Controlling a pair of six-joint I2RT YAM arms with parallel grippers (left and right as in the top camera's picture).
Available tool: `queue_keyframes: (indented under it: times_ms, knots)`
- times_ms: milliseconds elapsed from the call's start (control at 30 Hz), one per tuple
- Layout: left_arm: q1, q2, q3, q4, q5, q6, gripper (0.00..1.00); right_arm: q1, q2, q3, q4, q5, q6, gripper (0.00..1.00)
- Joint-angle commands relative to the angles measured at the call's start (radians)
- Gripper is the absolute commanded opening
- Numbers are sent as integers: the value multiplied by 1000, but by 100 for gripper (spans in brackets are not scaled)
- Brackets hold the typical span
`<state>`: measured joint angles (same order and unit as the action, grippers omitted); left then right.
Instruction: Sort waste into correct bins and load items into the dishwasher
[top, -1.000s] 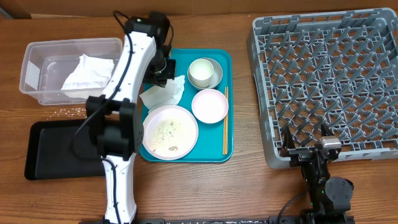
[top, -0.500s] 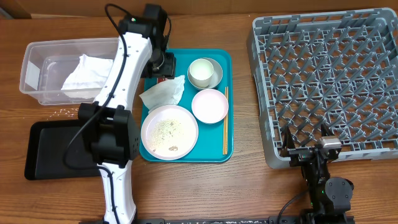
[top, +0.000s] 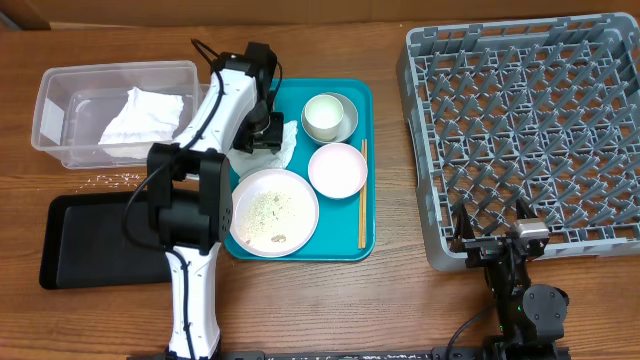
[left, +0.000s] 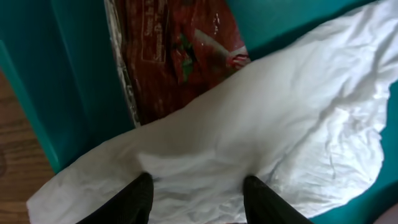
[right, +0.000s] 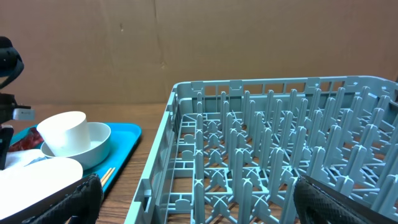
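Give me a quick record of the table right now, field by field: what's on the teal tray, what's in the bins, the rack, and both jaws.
teal tray: plate, small white bowl, cup inside grey-green bowl, chopsticks, tray napkin, red wrapper
clear tub: tub napkin inside
black tray: no waste visible
dish rack: nothing loaded
rice scraps: on the plate
left jaws: apart, tips on the tray napkin
right jaws: wide apart, holding nothing

The left end effector (left: 199, 194) now sits nearer on the teal tray (left: 81, 74), off its far corner, fingers (left: 138, 198) spread on the crumpled napkin (left: 249, 137).
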<state>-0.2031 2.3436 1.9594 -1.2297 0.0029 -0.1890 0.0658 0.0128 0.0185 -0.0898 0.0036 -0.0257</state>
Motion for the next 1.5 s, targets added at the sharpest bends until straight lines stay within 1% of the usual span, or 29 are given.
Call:
queue_keyframes:
  times_ms: [0, 67, 133, 233, 300, 333, 367, 400, 567, 700, 1133, 1400, 1467]
  knots:
    - [-7, 6, -1, 14, -10, -22, 47, -5, -10, -10, 6, -4, -1, 100]
    - [-8, 6, -1, 22, -8, -23, 42, -5, -10, -10, 6, -5, -1, 100]
    - [-9, 6, -1, 23, -4, -30, 32, -5, -10, -10, 6, -4, -1, 100]
    - [-9, 6, -1, 23, 18, -30, 27, -5, -10, -10, 6, -4, -1, 100]
    - [-9, 6, -1, 24, 20, -29, 22, -5, -10, -10, 6, -5, -1, 100]
    - [-9, 6, -1, 24, 20, -29, 18, -5, -10, -10, 6, -4, -1, 100]
    - [-9, 6, -1, 24, 20, -29, 7, -5, -10, -10, 6, -5, -1, 100]
    - [-9, 6, -1, 24, 20, -29, 4, -5, -10, -10, 6, -5, -1, 100]
    - [-9, 3, 8, 5, 35, -29, 4, -5, -10, -10, 6, -4, -1, 100]
    - [-9, 1, 67, -53, 42, -29, 4, -5, -10, -10, 6, -4, -1, 100]
    - [-9, -3, 407, -320, 80, -29, 4, -5, -10, -10, 6, -4, -1, 100]
    - [6, -3, 587, -365, 57, -29, 4, -5, -10, -10, 6, -4, -1, 100]
    - [28, -3, 644, -362, 28, -60, 4, -5, -10, -10, 6, -5, -1, 100]
